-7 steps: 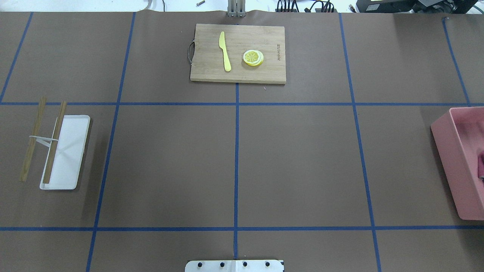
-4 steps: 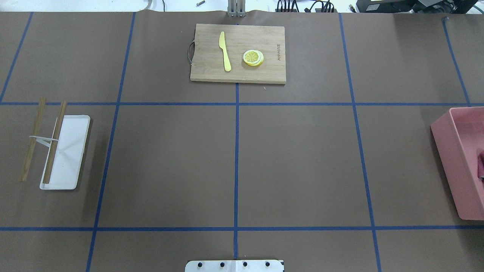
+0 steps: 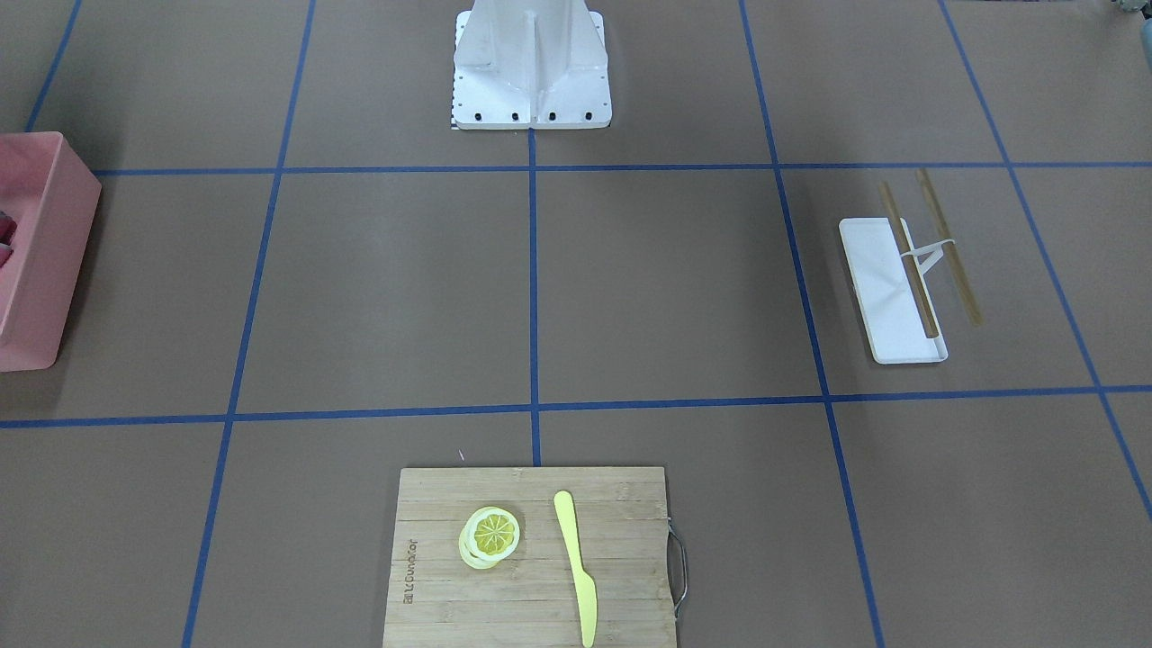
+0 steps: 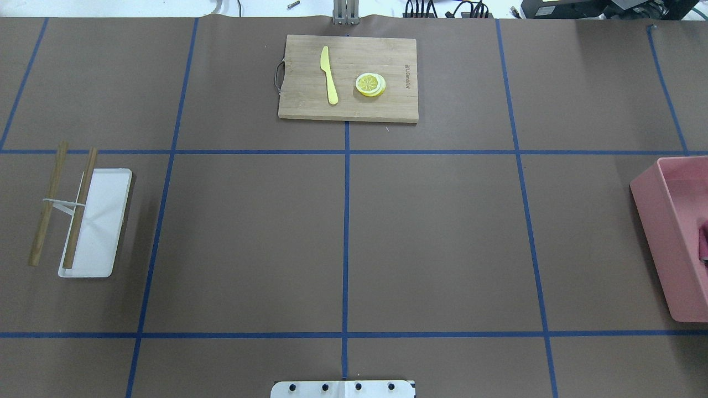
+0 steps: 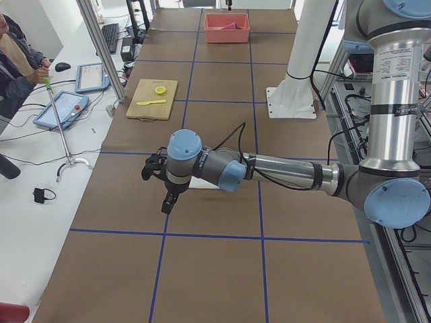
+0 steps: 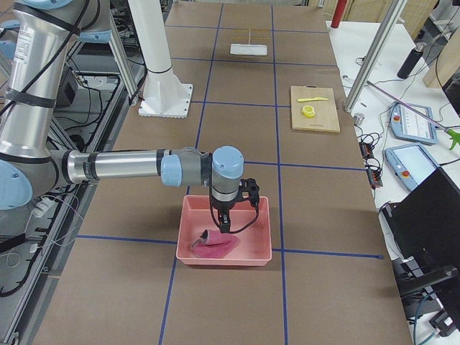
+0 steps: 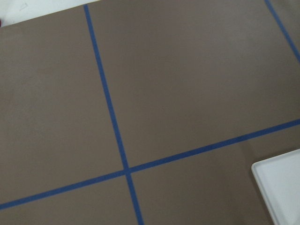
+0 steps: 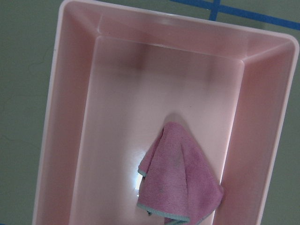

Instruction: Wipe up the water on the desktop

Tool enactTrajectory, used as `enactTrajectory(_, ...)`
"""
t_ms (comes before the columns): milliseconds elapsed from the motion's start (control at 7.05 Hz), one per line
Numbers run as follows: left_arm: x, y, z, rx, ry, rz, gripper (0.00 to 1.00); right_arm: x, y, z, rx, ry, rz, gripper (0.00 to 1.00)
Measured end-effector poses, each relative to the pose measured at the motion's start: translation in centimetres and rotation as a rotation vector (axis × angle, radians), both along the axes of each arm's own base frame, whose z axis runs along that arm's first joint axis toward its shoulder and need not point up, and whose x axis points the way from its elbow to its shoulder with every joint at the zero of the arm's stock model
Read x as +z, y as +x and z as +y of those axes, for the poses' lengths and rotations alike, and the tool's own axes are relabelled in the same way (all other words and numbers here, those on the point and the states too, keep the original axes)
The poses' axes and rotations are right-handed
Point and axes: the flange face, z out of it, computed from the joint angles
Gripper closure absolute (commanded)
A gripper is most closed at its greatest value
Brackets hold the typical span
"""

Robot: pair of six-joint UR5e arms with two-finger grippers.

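The desktop [image 4: 437, 237] is a matte brown surface split by blue tape lines; I see no water on it in any view. My left gripper [image 5: 165, 202] hangs low over the desktop beside the white tray, and shows only in the exterior left view; it is open. My right gripper [image 6: 224, 224] hangs over the pink bin [image 6: 223, 260], just above a crumpled pink cloth [image 6: 215, 246] lying inside; the gripper is open. The right wrist view looks down on the cloth [image 8: 180, 187] on the bin floor.
A bamboo cutting board [image 4: 348, 77] at the far middle holds a yellow knife [image 4: 329, 74] and lemon slices [image 4: 370, 84]. A white tray [image 4: 102, 221] with two wooden sticks [image 4: 77, 210] lies at the left. The pink bin [image 4: 658, 237] stands at the right edge.
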Motion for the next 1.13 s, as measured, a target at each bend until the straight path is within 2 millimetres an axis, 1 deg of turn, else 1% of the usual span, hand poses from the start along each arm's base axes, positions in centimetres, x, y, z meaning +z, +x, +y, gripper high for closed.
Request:
enactTrajectory(142,2.2,-0.6,1.1,0.026,-0.054,-0.015,0.02,0.0,0.2,0.1,0.006,-0.003,-0.001,0.0)
enactTrajectory(284,4.4,-1.2,3.3,0.048,-0.088,-0.022,0.02,0.0,0.5,0.0,0.015,-0.003,-0.002,0.0)
enactTrajectory(426,6.0,-1.6,6.0,0.058,-0.114,-0.025,0.02,0.0,0.9,0.0,0.025,-0.001,-0.001,0.0)
enactTrajectory(567,6.6,-1.7,7.4,0.063,-0.128,-0.026,0.02,-0.1,1.1,0.0,0.03,0.002,0.0,0.0)
enactTrajectory(709,7.2,-1.6,7.9,0.066,-0.141,-0.024,0.02,-0.2,1.2,-0.2,0.031,0.006,0.0,0.0)
enactTrajectory(851,7.5,-1.5,7.7,0.07,-0.144,-0.02,0.02,-0.3,1.2,-0.3,0.03,0.011,0.0,0.0)
enactTrajectory(1135,6.5,-1.4,5.7,0.071,-0.113,-0.021,0.02,-0.8,1.2,-0.4,0.031,0.022,-0.002,0.0)
